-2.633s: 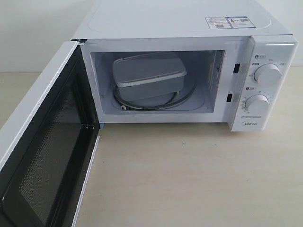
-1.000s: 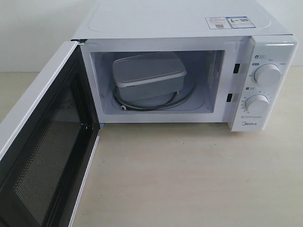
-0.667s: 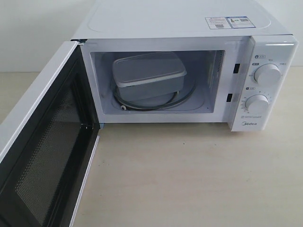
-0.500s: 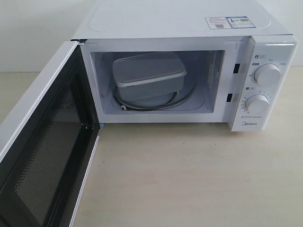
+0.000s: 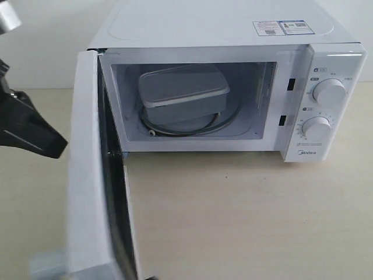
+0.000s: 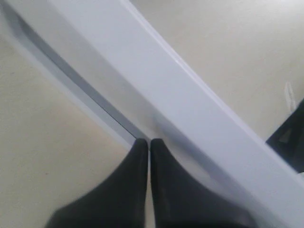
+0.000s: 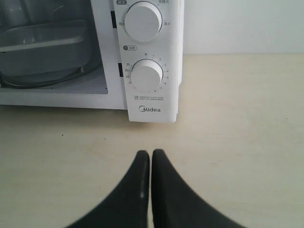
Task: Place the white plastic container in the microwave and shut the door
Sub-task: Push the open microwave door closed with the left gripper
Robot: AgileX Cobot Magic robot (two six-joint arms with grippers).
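Note:
The white plastic container [image 5: 182, 93] sits inside the open microwave [image 5: 221, 23], on the glass turntable [image 5: 224, 121]; part of it also shows in the right wrist view [image 7: 42, 45]. The door [image 5: 87, 169] stands roughly edge-on, half swung. My left gripper [image 5: 57, 150] is shut, with nothing held, on the door's outer side. Its tips [image 6: 148, 141] rest at the door's white face [image 6: 190, 104]. My right gripper [image 7: 150, 153] is shut and empty, low over the table in front of the microwave's dial panel [image 7: 147, 110]; it is out of the exterior view.
Two round dials [image 5: 329, 91] [image 5: 317, 127] sit on the microwave's right panel. The beige table [image 5: 250, 216] stretches in front of the microwave, and a pale wall stands behind it. Stickers [image 5: 280, 27] lie on the microwave's top.
The door has swung from wide open to about half closed. My left gripper has come into view on the door's outer side. The container has not moved.

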